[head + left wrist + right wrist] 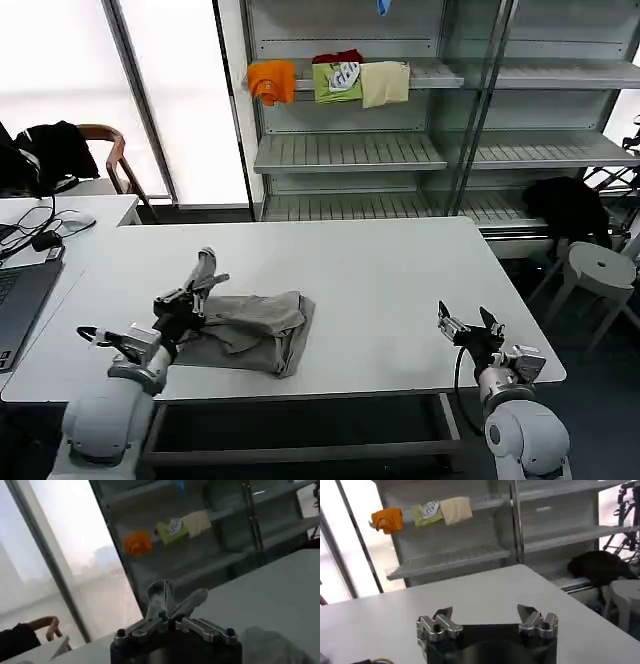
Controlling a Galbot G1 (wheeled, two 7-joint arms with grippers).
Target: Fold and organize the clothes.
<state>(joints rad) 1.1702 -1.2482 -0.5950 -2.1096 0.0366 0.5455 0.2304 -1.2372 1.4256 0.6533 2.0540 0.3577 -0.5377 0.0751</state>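
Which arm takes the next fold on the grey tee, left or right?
Likely left. The left end effector is shut on a pinch of the light grey cotton T-shirt, lifting it off the white table. The right end effector hangs open by the table's near right edge, well apart from the shirt.

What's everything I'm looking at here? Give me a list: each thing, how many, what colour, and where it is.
T-shirt: one, light grey, bunched on the white table, a corner lifted up.
Table: one, white, in front of the robot.
Shelving: one unit, grey metal, behind the table.
Garments on the shelf: orange, green, cream, side by side; something red behind them.
Black garment: one, beside the shelving on the robot's right.
Stool: one, white, below the black garment.
Chair: one, wooden, dark clothing draped over it, far left.
Laptop: one, dark, on the side desk at left.
Left gripper: shut on the T-shirt's raised corner.
Right gripper: open, above the table's right front edge.
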